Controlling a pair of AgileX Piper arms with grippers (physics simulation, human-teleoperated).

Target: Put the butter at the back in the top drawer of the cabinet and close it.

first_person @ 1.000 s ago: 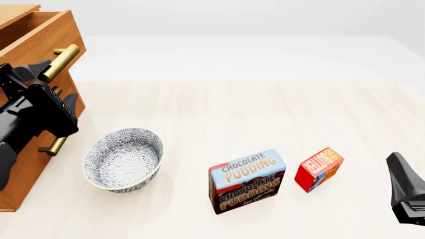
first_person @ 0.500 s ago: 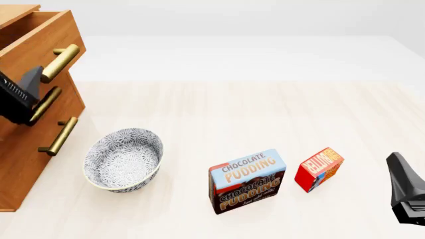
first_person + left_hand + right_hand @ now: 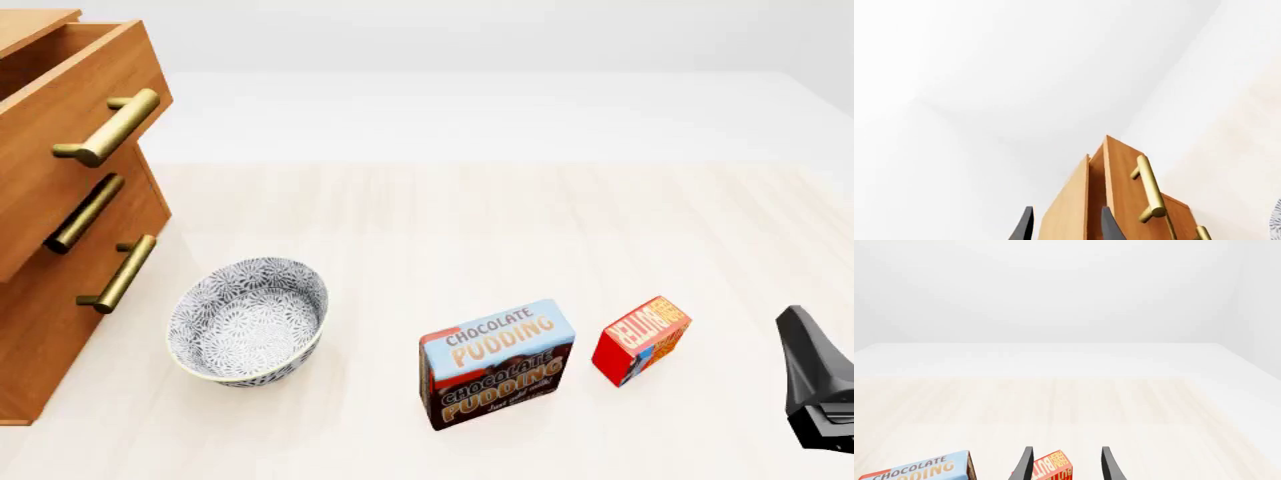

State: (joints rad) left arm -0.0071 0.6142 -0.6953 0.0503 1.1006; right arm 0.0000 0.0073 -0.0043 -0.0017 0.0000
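Red butter (image 3: 641, 339) stands on bench (image 3: 534, 230); left gripper (image 3: 1064, 227), spread empty, shows only in wrist view; right gripper (image 3: 1066, 465) spread too.

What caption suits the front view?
Top drawer pulled open; butter still on table beside pudding box; right claw open nearby.

Light was bright, even and diffuse, washing the background nearly white. Every view was sharp, without blur, glare or edge distortion. Only faint soft shadows lay on the desk (image 3: 441, 220) beneath the bowl (image 3: 248, 320) and boxes.
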